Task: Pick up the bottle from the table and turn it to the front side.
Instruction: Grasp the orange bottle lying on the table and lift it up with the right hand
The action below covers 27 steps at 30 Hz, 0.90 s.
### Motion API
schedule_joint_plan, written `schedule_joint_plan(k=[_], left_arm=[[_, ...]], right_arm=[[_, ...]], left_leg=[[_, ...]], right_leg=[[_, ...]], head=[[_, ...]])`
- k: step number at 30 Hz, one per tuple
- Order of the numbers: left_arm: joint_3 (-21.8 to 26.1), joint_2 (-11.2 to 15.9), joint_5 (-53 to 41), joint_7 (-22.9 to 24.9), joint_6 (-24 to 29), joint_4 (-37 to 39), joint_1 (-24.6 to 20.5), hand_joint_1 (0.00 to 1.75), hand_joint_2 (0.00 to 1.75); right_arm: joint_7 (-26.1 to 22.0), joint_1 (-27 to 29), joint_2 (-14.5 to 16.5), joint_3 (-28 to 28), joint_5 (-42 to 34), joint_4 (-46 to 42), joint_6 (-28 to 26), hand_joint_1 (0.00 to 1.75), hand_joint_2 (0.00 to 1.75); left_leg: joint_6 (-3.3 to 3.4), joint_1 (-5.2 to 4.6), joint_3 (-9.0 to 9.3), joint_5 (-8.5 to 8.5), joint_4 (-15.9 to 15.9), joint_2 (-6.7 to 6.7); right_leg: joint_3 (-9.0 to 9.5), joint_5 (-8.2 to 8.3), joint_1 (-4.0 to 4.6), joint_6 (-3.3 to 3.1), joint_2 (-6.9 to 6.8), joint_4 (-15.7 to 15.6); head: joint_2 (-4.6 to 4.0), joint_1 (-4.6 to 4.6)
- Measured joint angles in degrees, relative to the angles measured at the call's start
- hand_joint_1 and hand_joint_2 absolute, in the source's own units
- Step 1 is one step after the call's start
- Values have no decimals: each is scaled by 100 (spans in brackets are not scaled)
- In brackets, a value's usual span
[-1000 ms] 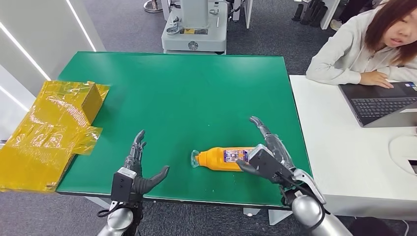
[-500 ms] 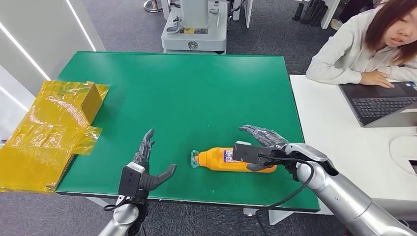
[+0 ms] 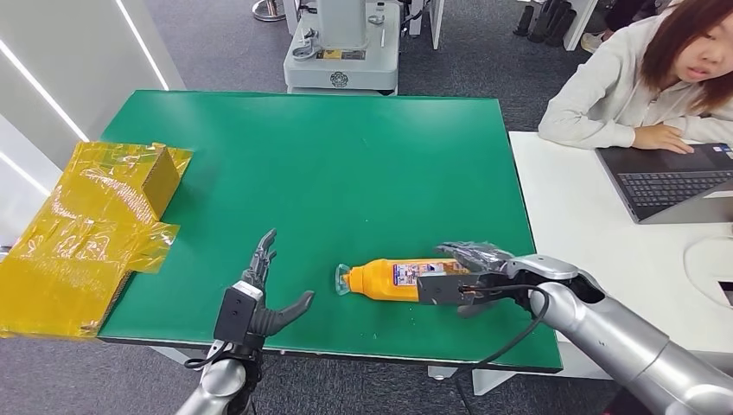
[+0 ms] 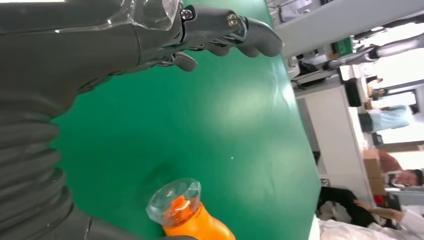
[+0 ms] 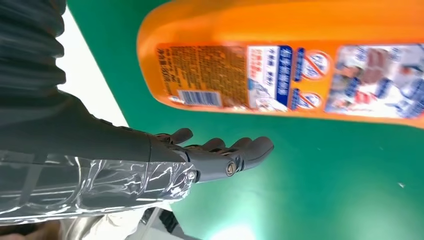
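The orange bottle (image 3: 402, 280) is lying on its side close to the near edge of the green desk (image 3: 328, 164), clear cap pointing at the left hand (image 3: 257, 303). The right hand (image 3: 471, 272) sits at the bottle's base end, fingers spread and not wrapped around it. Left hand's open too, hovering near the front edge. Loads of bare green farther back; yellow wrapped box (image 3: 95, 225) hangs off the left edge.
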Motion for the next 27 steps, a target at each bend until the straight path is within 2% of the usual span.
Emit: schedule_joint_plan(k=[5, 8, 13, 19, 22, 27], left_arm=[[0, -23, -59, 66, 42, -111, 123, 0, 175], [2, -34, -113, 57, 109, -162, 209, 0, 175], [15, -43, -267, -23, 151, -215, 349, 0, 175], [22, -43, -309, -43, 151, -228, 387, 0, 175], [78, -42, -396, -119, 107, -242, 477, 0, 175], [116, -41, -312, -151, -22, -240, 491, 0, 175]], right_arm=[[-93, -67, -212, 188, 260, -134, -49, 0, 175], [-240, -116, -303, 292, 534, -221, -307, 0, 175], [-449, -267, -317, 450, 941, -246, -909, 0, 175], [-477, -315, -287, 510, 994, -242, -997, 0, 175], [-469, -528, -24, 758, 680, -122, -826, 0, 175], [-348, -707, 286, 941, -422, 252, 21, 0, 175]], left_leg=[[0, 0, -1, 0, 0, -1], [0, 0, -2, 0, -1, -1], [0, 1, -2, 0, -1, -1], [0, 1, -2, 0, -1, -1], [0, 1, -3, 0, -2, -1], [0, 1, -3, 1, -1, -4]], right_leg=[[0, 0, 0, 0, -1, 0], [0, 0, 0, 0, -1, 0], [0, 0, 1, 0, -2, 1], [1, 0, 1, 0, -4, 1], [0, 0, 1, 0, -4, 3], [1, 0, 1, 0, -7, 3]], head=[[0, 0], [0, 0], [0, 0], [0, 1], [0, 1], [0, 1]])
